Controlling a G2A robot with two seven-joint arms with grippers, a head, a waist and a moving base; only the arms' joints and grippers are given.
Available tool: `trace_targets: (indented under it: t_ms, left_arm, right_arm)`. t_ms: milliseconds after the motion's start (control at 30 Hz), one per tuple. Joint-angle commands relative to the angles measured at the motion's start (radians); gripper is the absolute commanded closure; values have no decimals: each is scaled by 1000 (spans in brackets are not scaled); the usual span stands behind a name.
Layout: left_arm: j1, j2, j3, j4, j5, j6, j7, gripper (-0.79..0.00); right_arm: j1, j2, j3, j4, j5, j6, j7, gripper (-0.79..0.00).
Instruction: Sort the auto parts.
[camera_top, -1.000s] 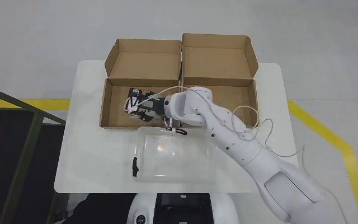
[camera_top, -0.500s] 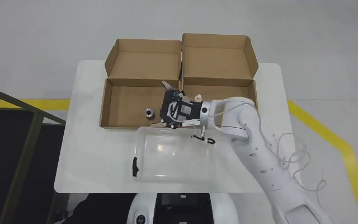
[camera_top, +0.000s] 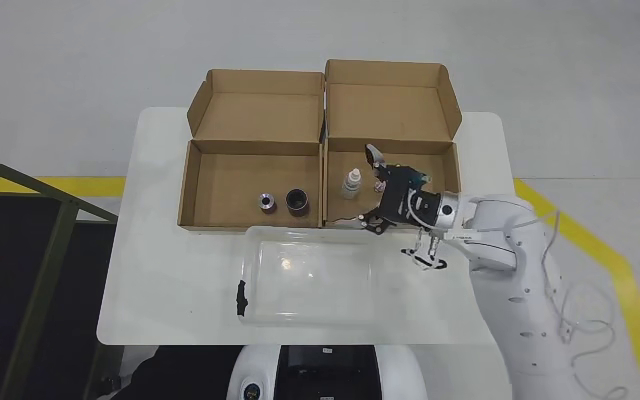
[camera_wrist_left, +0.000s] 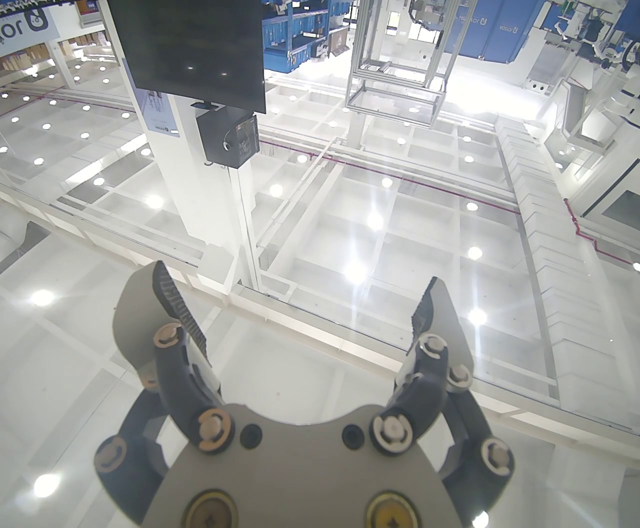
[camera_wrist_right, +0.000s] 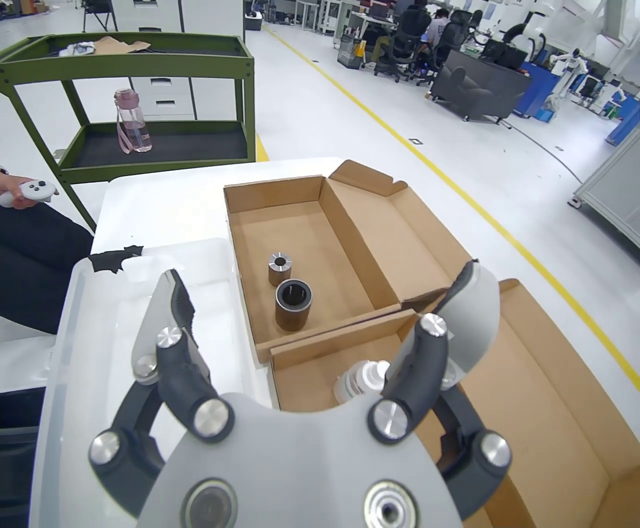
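Observation:
Two metal parts stand in the left cardboard box (camera_top: 205, 190): a small silver cylinder (camera_top: 265, 201) (camera_wrist_right: 280, 267) and a black sleeve (camera_top: 297, 201) (camera_wrist_right: 293, 302). A white bottle-shaped part (camera_top: 352, 183) (camera_wrist_right: 360, 382) stands in the right cardboard box (camera_top: 440, 170) near the wall shared by the boxes. My right gripper (camera_top: 372, 188) (camera_wrist_right: 320, 280) hovers open just right of the white part, nothing between its fingers. My left gripper (camera_wrist_left: 297, 277) is open and empty, pointing up at the ceiling.
A clear plastic bin (camera_top: 250, 300) (camera_wrist_right: 65, 325) with a black tape scrap (camera_top: 240, 297) on its rim sits in front of the boxes. Both box lids (camera_top: 390, 105) stand open at the back. A green cart (camera_wrist_right: 125, 100) stands beyond the table.
My right gripper has swung right, from inside the left box to over the right box. The silver cylinder, the black sleeve and the white part now show uncovered.

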Motion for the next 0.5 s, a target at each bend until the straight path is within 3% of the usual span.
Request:
trace_targets:
  t_ms: [0, 233, 467]
  left_arm:
    - [0, 0, 0, 0, 0, 0, 0, -785]
    - [0, 0, 0, 0, 0, 0, 0, -785]
    - [0, 0, 0, 0, 0, 0, 0, -785]
  right_arm:
    - [-38, 8, 48, -7, -2, -14, -31, -785]
    - [-155, 35, 214, -3, -27, -51, -152, -785]
    - [-247, 51, 350, 41, -55, -24, -319, -785]
